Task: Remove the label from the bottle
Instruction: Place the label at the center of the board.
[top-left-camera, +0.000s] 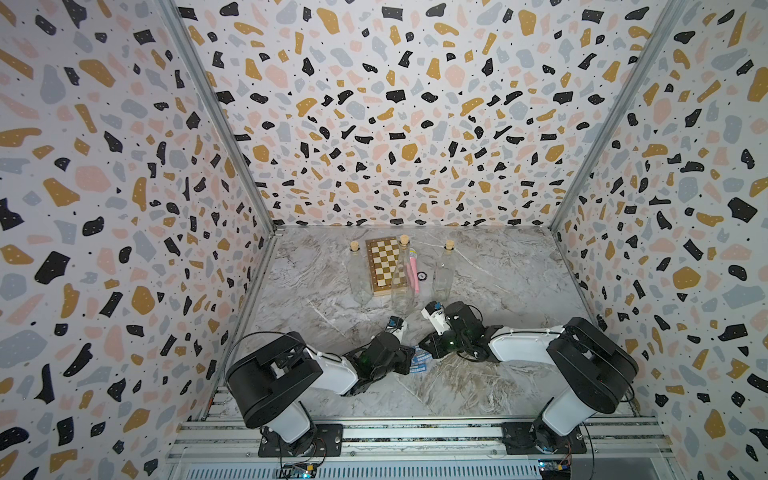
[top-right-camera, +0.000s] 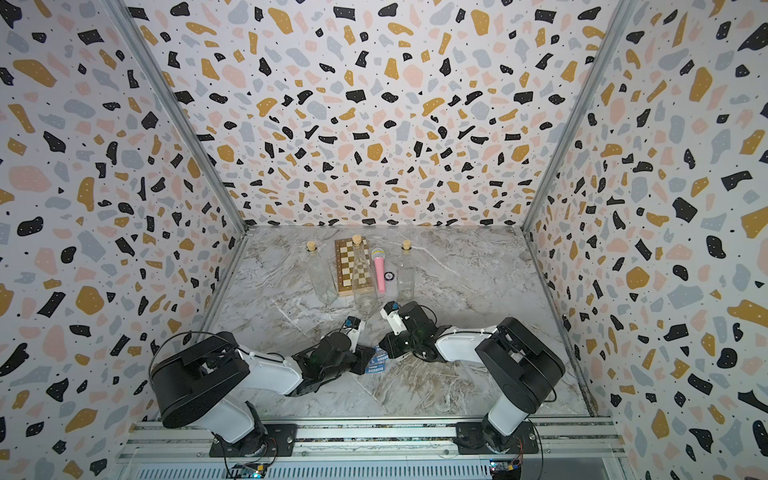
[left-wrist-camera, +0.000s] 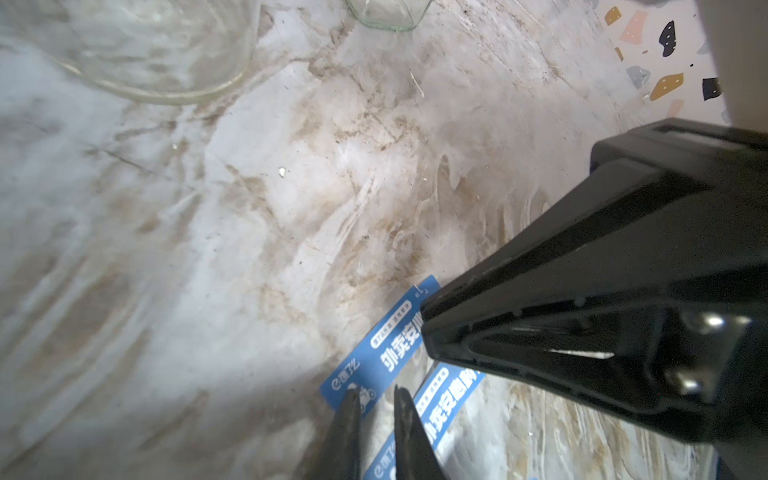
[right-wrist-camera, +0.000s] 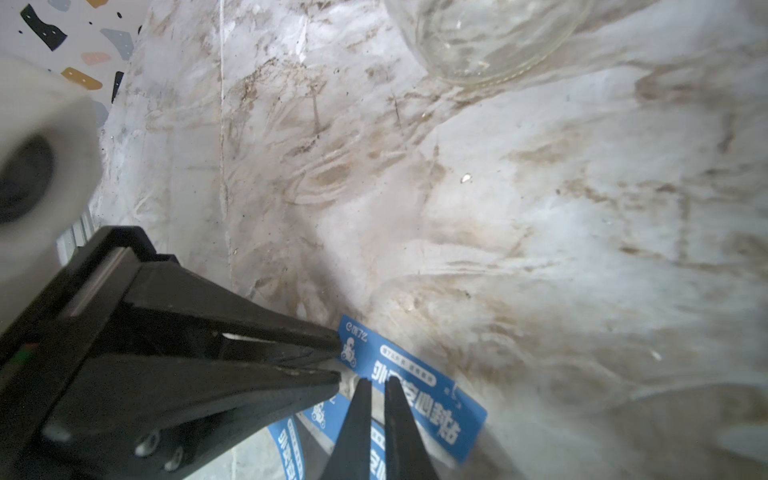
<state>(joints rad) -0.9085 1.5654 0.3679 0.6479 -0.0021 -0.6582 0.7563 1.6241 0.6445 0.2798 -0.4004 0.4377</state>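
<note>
The blue label (left-wrist-camera: 384, 353) sits low at the front middle of the tabletop (top-left-camera: 457, 395), between the two arms. It is well apart from the three corked glass bottles (top-left-camera: 401, 286) standing in a row at the back. The left gripper (left-wrist-camera: 376, 392) reaches it from the left. Its jaws are narrow and pinch the end of the label that bears the rider logo, as the right wrist view shows. The right gripper (right-wrist-camera: 377, 381) meets it from the opposite side, its jaws almost closed and nipping the label's long edge just beside the left tips. Both wrist views show a second blue strip with the same print just beside the first. The print curves as if wrapped on something clear, but I cannot tell whether a bottle lies there. A chessboard (top-left-camera: 384, 266) lies flat behind the middle bottle, with a pink microphone (top-right-camera: 379, 270) just beside it and a small dark disc (top-right-camera: 389, 275) next to that. In both top views the two grippers' tips nearly touch over the label
</note>
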